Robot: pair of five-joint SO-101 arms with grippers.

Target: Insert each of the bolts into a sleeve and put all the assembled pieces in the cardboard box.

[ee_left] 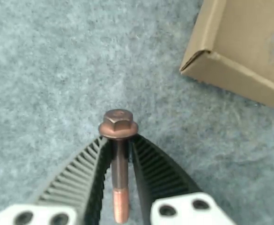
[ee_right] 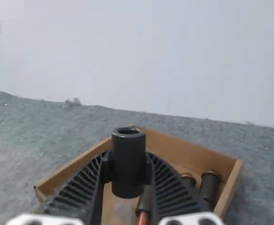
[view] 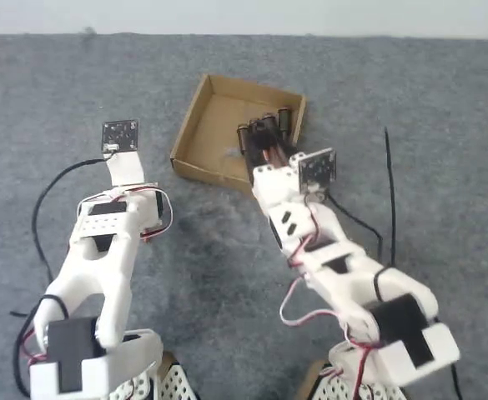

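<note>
Both arms loaded: bolt left, sleeve right.
The left gripper [ee_left: 120,140] pinches a copper bolt [ee_left: 119,124] over the carpet [ee_left: 43,70] beside the cardboard box [view: 190,125]; the right gripper [ee_right: 127,164] clamps an upright black sleeve [ee_right: 128,150] above the box.

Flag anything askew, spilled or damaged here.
Nothing stands out. The left gripper holds a bolt by its shank, the right gripper holds a sleeve over the cardboard box, and assembled pieces lie inside the box near one wall.
</note>
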